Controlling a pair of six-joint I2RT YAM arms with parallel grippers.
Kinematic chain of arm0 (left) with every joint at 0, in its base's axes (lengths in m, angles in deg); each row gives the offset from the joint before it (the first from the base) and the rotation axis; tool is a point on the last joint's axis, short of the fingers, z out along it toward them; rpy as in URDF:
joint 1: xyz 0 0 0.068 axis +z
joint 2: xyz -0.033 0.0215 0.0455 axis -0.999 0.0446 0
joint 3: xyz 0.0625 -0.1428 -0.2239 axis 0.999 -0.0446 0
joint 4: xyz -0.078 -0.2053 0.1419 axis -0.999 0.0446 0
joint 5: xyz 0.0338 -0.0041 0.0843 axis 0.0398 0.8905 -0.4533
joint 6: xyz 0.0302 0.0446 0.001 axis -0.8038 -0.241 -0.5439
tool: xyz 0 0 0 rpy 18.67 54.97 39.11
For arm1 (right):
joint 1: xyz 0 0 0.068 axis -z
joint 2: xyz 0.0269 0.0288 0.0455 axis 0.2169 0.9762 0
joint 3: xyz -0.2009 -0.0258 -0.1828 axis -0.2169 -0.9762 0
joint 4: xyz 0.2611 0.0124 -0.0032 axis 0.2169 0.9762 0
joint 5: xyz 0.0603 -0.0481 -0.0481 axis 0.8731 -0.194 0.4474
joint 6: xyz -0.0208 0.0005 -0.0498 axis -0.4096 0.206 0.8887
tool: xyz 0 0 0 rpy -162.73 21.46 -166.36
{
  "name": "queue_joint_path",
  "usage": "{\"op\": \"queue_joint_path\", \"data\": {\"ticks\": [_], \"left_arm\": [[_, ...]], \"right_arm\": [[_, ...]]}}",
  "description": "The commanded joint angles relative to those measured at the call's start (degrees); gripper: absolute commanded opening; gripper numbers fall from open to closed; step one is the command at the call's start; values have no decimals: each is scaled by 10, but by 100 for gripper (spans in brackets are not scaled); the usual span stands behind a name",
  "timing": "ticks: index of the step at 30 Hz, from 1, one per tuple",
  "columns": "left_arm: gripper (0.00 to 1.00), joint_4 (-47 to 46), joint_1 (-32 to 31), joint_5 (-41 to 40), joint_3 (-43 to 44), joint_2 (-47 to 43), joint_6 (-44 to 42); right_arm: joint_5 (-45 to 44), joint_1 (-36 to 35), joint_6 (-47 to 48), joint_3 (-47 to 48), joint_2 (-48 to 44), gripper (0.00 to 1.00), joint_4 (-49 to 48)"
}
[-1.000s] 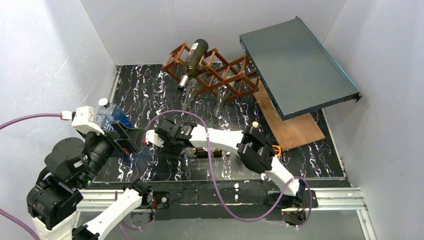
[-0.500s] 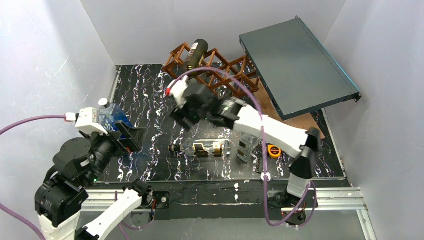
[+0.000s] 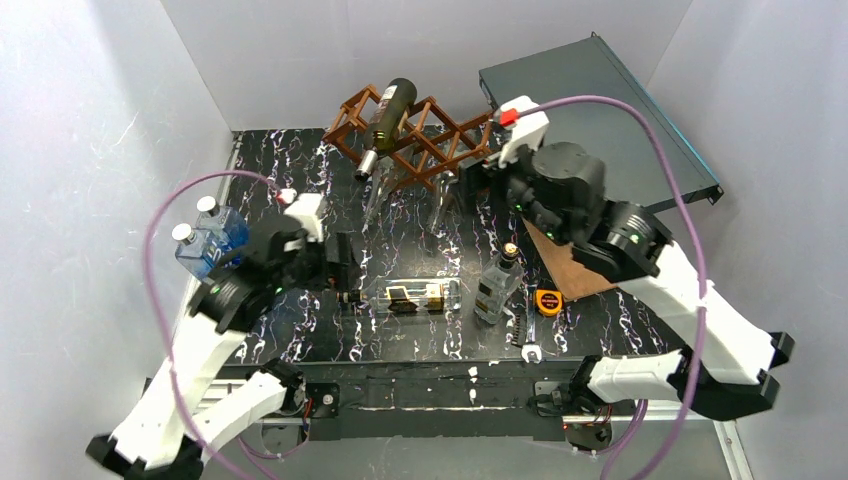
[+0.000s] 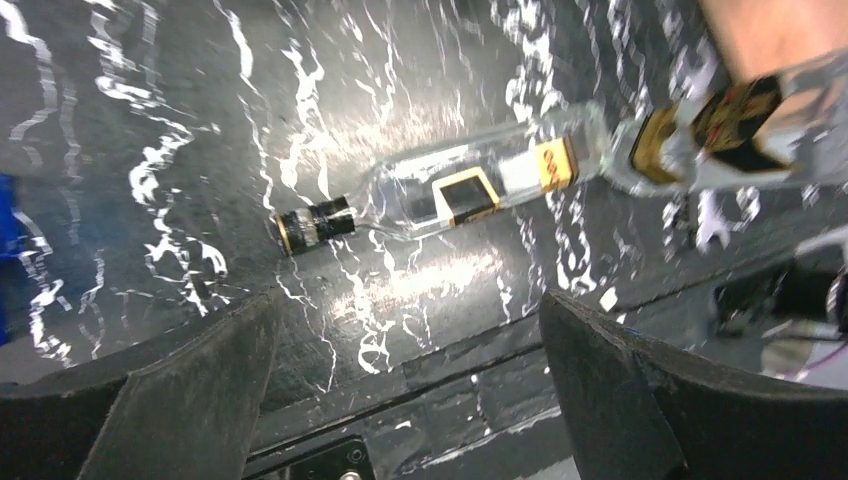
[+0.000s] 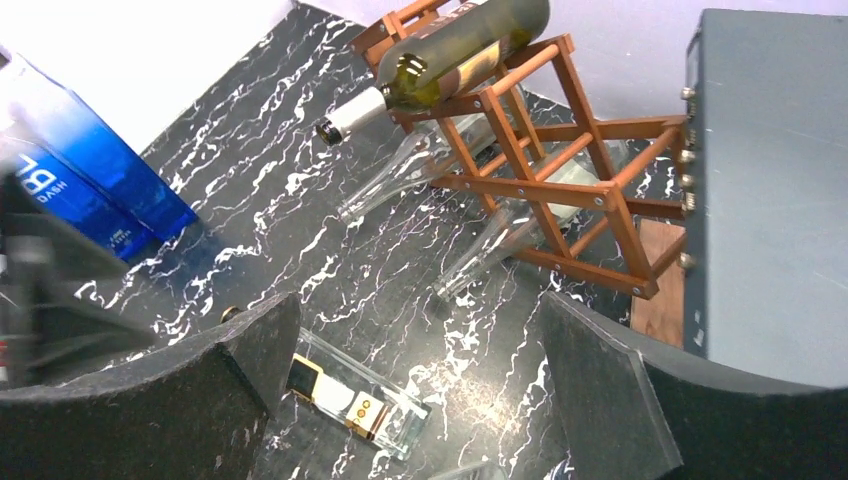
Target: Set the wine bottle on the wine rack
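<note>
The dark green wine bottle (image 3: 388,112) lies tilted on top of the reddish-brown wine rack (image 3: 440,150) at the back, neck pointing down and forward. In the right wrist view the wine bottle (image 5: 455,48) rests on the rack (image 5: 560,190) far ahead. My right gripper (image 5: 415,350) is open and empty, raised beside the rack's right end (image 3: 473,185). My left gripper (image 4: 400,380) is open too and low over the table (image 3: 338,268), just left of a clear bottle (image 4: 450,195) that lies flat.
Two clear bottles (image 3: 378,195) sit in the rack's lower openings. The flat clear bottle (image 3: 405,296), a small upright bottle (image 3: 497,285) and an orange tape measure (image 3: 546,299) are near the front. Blue bottles (image 3: 212,240) stand left. A grey panel (image 3: 600,130) leans at the right over a wooden board (image 3: 585,262).
My right arm rose from over the flat clear bottle and swung back and right to the rack's right end, its jaws opening wide. The left arm reached in toward that bottle's cap.
</note>
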Motion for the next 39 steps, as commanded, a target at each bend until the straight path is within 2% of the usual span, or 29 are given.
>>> {"op": "queue_joint_path", "data": {"ticks": [1, 4, 10, 13, 25, 39], "left_arm": [[97, -56, -3, 119, -43, 84, -86], [95, -79, -20, 136, -55, 143, -114], [98, -106, -112, 66, -46, 225, -191], [98, -112, -138, 6, -39, 263, -229], [98, -115, -185, -51, -5, 413, -308], [97, -123, -186, -57, 4, 500, -292]], "right_arm": [[-22, 0, -17, -31, -37, 98, -6], [-15, 0, -19, -41, -56, 98, -9], [1, 0, -18, -53, -82, 98, -23], [4, 0, -14, -55, -90, 98, -24], [8, -1, -11, -61, -108, 98, -22], [25, 0, -7, -55, -102, 98, -21]]}}
